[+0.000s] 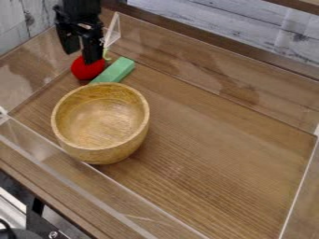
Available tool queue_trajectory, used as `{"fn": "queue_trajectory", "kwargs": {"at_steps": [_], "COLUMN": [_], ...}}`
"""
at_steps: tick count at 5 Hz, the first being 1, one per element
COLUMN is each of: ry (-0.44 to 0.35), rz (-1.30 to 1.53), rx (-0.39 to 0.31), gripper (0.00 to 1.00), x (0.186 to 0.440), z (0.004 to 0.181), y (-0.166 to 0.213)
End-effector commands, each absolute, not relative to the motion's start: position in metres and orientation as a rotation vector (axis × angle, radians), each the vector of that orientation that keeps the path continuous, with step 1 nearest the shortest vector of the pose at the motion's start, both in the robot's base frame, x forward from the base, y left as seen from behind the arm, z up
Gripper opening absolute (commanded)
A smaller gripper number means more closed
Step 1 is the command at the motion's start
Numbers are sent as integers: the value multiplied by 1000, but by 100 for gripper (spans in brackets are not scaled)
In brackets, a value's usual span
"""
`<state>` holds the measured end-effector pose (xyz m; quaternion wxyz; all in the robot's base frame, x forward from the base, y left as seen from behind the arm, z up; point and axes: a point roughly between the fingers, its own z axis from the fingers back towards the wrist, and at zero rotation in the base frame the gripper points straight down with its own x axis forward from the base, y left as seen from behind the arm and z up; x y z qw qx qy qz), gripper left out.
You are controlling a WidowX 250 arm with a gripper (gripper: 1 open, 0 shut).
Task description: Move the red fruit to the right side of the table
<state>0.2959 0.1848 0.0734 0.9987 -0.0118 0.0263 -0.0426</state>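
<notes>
The red fruit (85, 68) lies at the far left of the bench (225, 131), touching the near-left end of a flat green block (117, 70) and close to the clear wall (25, 65) on that side. The black end effector (77, 39) points straight down directly above the fruit, its fingers spread wide and holding nothing; their tips appear to reach just to the fruit's top, though the angle makes contact hard to judge. A wooden bowl (100, 121) sits nearer the camera, just beside the fruit and block.
</notes>
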Motion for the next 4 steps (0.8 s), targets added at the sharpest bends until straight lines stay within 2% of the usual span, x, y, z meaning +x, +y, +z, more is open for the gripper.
{"fn": "queue_trajectory", "kwargs": {"at_steps": [1,3,4], "ry": [-8,-20,-17], "rz": [-88,-102,-106], "rx": [11,4,-6], "gripper": [100,100,100], "x": [313,318,324], "z": [88,96,84], "y": [204,209,209]}}
